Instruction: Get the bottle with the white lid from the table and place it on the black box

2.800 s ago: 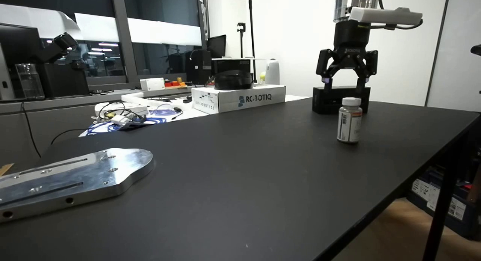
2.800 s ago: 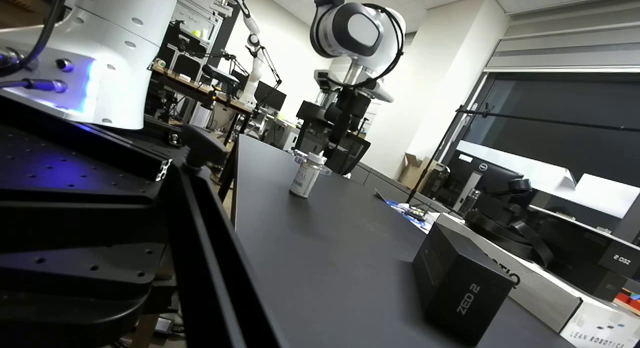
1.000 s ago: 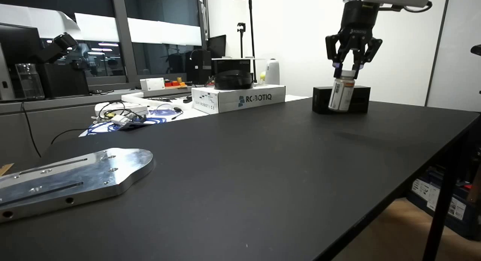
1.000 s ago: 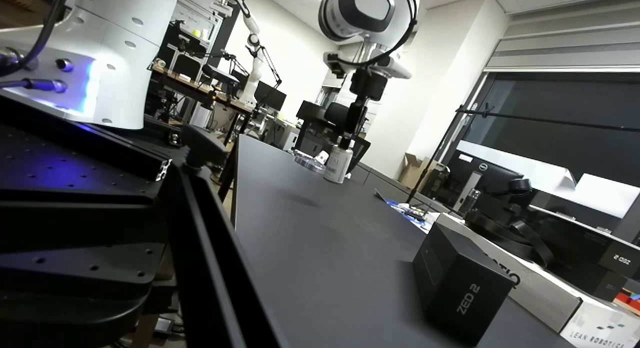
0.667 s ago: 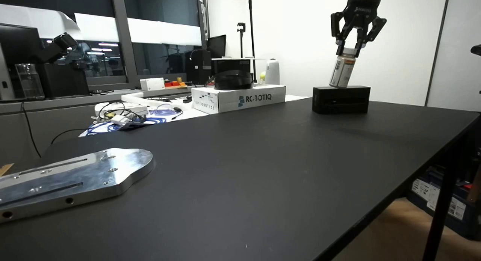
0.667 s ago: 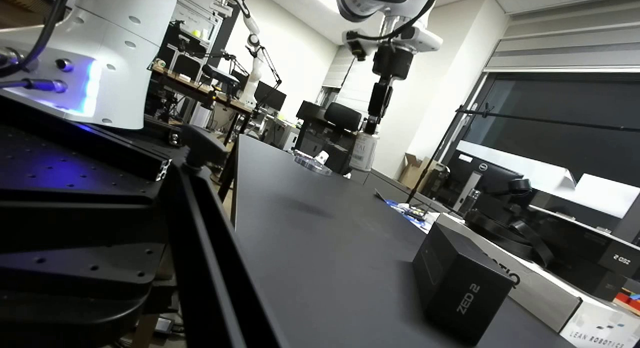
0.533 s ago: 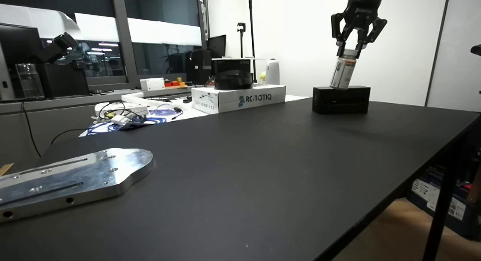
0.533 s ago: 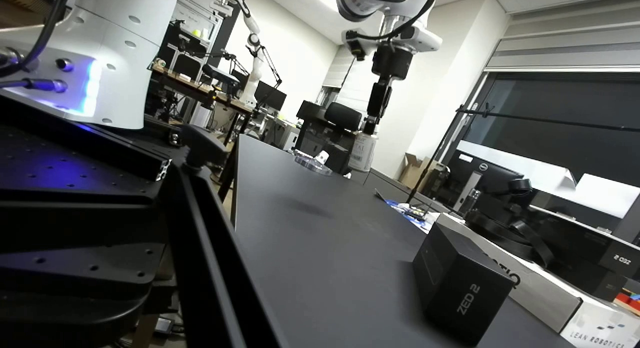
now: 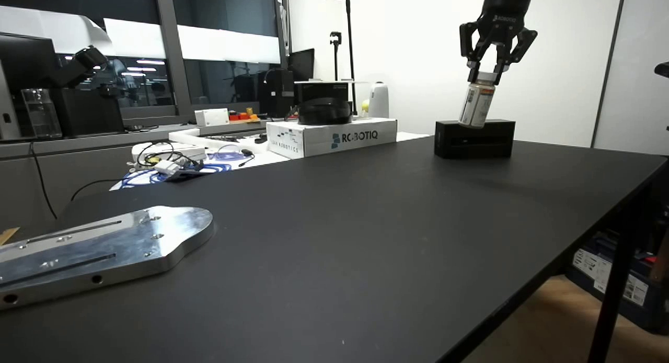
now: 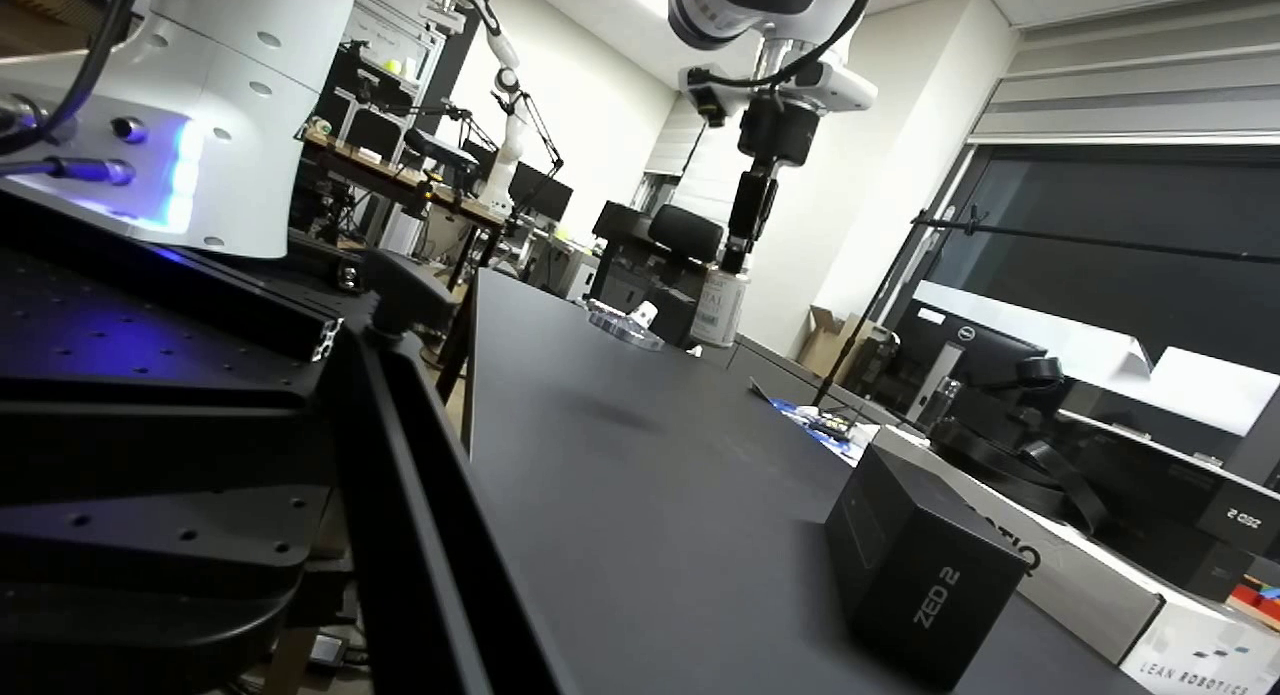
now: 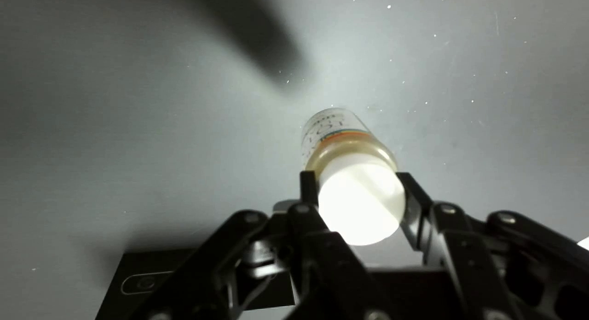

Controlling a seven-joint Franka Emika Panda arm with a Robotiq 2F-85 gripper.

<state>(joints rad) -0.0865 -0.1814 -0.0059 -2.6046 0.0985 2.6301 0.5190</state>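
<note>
My gripper (image 9: 485,77) is shut on the bottle (image 9: 476,107), its fingers (image 11: 309,184) on either side of the white lid (image 11: 361,207). Held in the air above the black table (image 9: 334,237), the bottle leans a little, its base toward the left in an exterior view. The black box (image 9: 473,141) lies behind the bottle's base there. In an exterior view the bottle (image 10: 718,310) hangs well apart from the black box (image 10: 930,565), which is far nearer that camera. In the wrist view part of the black box (image 11: 152,283) shows at lower left, partly covered by my gripper.
A long white box (image 9: 345,138) with dark lettering borders the table's far side, a black headset (image 9: 325,111) on top. A silver metal plate (image 9: 115,243) lies at the table's near left. The white robot base (image 10: 210,115) stands beside the table.
Earlier the bottle stood on the table with my gripper open near it. It was then gripped and lifted, moving higher toward the box. Over the last half second it has sunk slightly.
</note>
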